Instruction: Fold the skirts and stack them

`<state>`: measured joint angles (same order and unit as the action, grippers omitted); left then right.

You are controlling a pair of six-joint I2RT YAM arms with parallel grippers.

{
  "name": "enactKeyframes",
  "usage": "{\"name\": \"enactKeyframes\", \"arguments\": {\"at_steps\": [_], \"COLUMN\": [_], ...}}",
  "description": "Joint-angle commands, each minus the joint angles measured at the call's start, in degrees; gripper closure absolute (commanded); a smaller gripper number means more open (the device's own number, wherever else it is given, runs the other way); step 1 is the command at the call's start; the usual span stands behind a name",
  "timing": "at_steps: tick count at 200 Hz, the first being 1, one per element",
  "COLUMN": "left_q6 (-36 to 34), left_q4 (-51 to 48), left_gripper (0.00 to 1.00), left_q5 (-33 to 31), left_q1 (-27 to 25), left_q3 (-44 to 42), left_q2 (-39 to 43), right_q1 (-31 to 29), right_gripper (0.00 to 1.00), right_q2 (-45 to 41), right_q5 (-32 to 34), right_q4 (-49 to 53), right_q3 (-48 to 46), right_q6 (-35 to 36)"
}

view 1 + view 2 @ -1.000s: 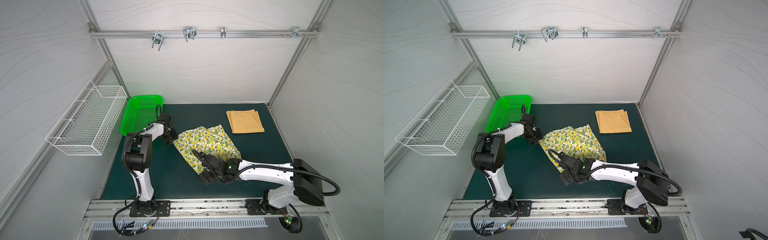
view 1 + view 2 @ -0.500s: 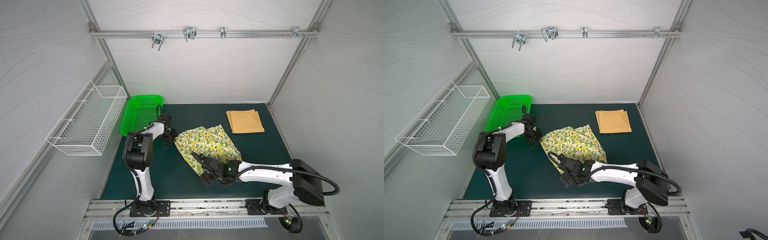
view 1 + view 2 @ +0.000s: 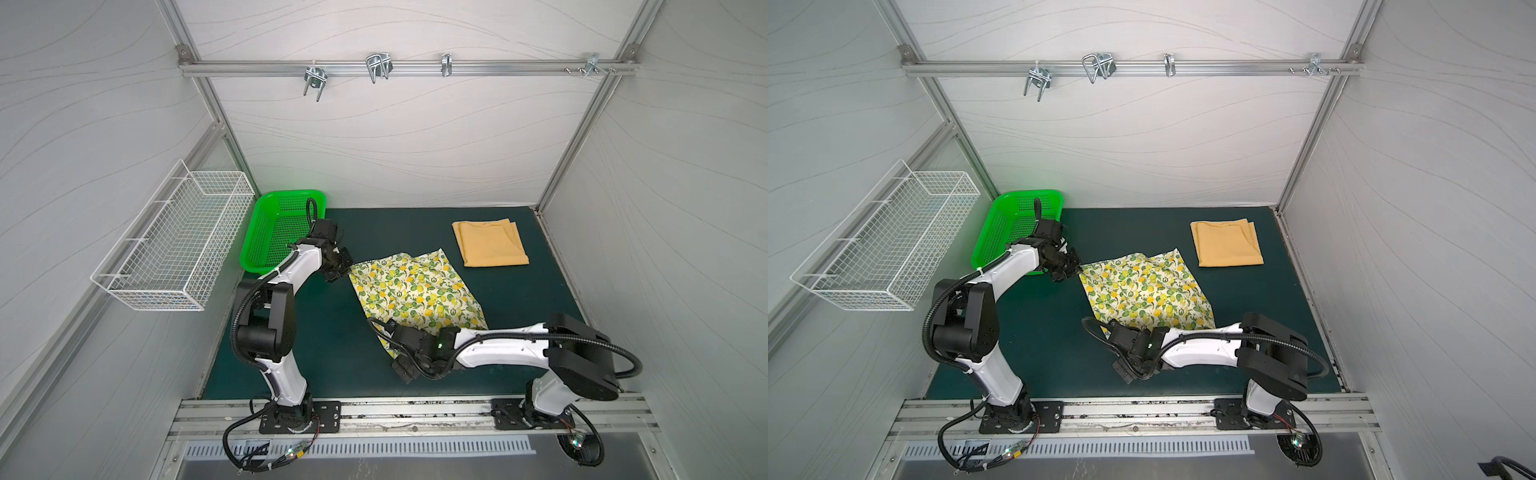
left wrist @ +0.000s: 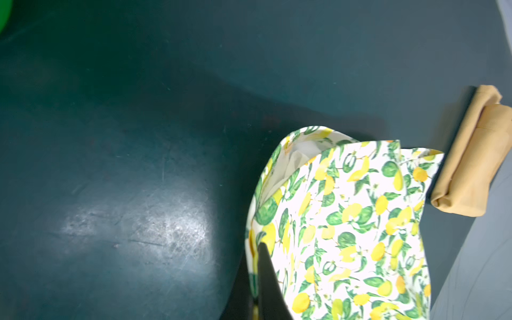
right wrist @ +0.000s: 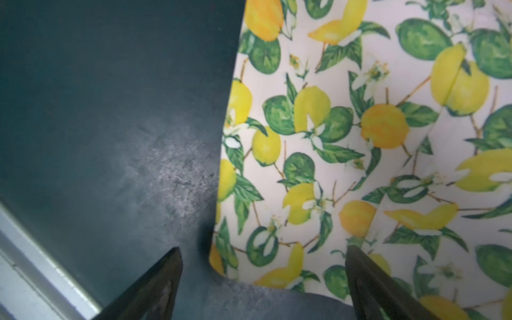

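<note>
The lemon-print skirt [image 3: 415, 291] [image 3: 1146, 291] lies spread on the dark green mat in both top views. My left gripper [image 3: 343, 270] [image 3: 1073, 270] is at its far left corner. The left wrist view shows that gripper [image 4: 257, 277] shut on the edge of the lemon skirt [image 4: 346, 221]. My right gripper [image 3: 401, 365] [image 3: 1125, 370] is low at the near corner. In the right wrist view this gripper [image 5: 263, 249] is open, one finger over the lemon skirt [image 5: 360, 138], one over bare mat. The mustard skirt [image 3: 490, 243] [image 3: 1227, 243] [image 4: 468, 166] lies folded at the back right.
A green plastic basket [image 3: 274, 232] [image 3: 1013, 228] stands at the back left, just behind my left arm. A white wire basket [image 3: 174, 245] hangs on the left wall. The metal front rail [image 3: 415, 411] runs along the mat's near edge.
My left gripper has shut on the lemon skirt's far left corner. My right gripper has slid slightly toward the front at the near corner, and its jaws have narrowed a little.
</note>
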<state>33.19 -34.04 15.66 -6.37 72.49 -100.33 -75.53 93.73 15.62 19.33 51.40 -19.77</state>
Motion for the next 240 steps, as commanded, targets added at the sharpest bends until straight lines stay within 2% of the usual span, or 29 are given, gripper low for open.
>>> {"name": "enactKeyframes", "arguments": {"at_steps": [1, 30, 96, 144, 185, 222, 240], "left_q6": [0.55, 0.57, 0.3, 0.21, 0.21, 0.22, 0.14], "left_q4": [-0.37, -0.32, -0.5, -1.05, -1.03, -1.03, -1.28], "left_gripper": [1.0, 1.0, 1.0, 1.0, 1.0, 1.0, 1.0], "left_q5": [1.12, 1.33, 1.39, 1.5, 1.87, 1.92, 1.92], "left_q1": [0.14, 0.13, 0.14, 0.15, 0.15, 0.13, 0.13], "left_q3": [0.55, 0.57, 0.64, 1.61, 1.7, 1.87, 2.04], "left_q2": [1.83, 2.32, 2.51, 2.6, 3.1, 3.37, 3.6], "right_q1": [-0.41, -0.45, -3.53, -3.77, -3.66, -2.83, -2.61], "right_gripper": [0.14, 0.23, 0.23, 0.38, 0.46, 0.63, 0.75], "right_q2": [2.19, 4.86, 5.27, 9.52, 11.37, 12.44, 12.39], "right_q5": [0.61, -1.31, -1.27, -2.41, -2.0, -2.01, -1.99], "right_q4": [-0.9, -1.37, -1.86, -1.84, -1.4, -0.82, -1.17], "right_q3": [1.64, 2.96, 5.3, 6.63, 6.35, 5.76, 4.83], "right_q6": [-0.23, 0.08, 0.51, -1.52, -2.81, -4.02, -4.47]}}
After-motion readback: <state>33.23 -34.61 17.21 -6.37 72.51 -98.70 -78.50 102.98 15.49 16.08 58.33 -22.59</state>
